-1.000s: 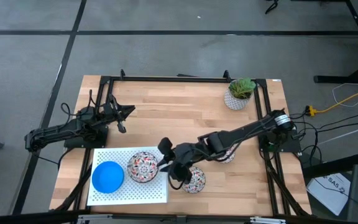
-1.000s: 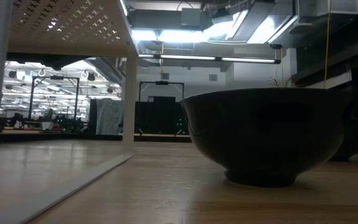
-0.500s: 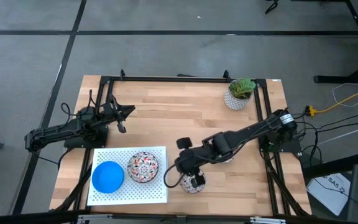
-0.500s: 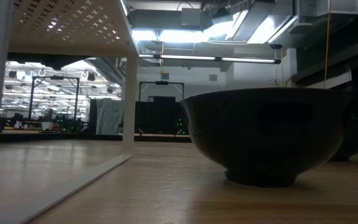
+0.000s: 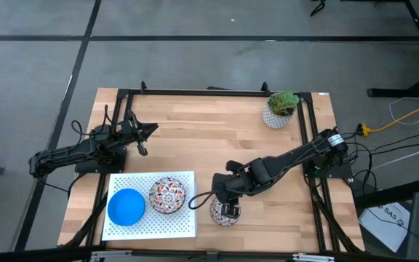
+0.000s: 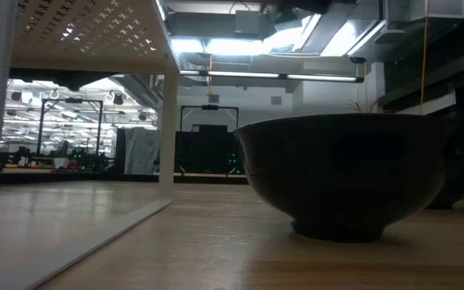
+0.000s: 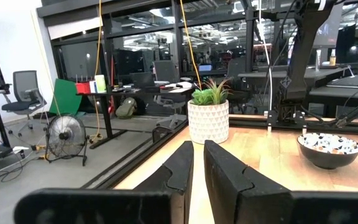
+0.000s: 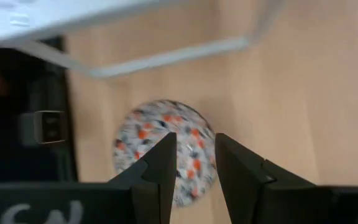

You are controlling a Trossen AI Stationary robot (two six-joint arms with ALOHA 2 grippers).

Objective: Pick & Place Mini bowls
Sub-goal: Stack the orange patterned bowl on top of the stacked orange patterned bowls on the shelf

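No text, label, brand, number or sign can be read with confidence anywhere in these views. The nearest thing to lettering is a set of pale, partly cut-off marks on the dark housing of the right gripper (image 8: 194, 163), seen at the very edge of the right wrist view; they are too blurred and cropped to make out. A sheet of white paper (image 5: 386, 222) lies on the floor beside the table in the high view, with dark printing too small to read.
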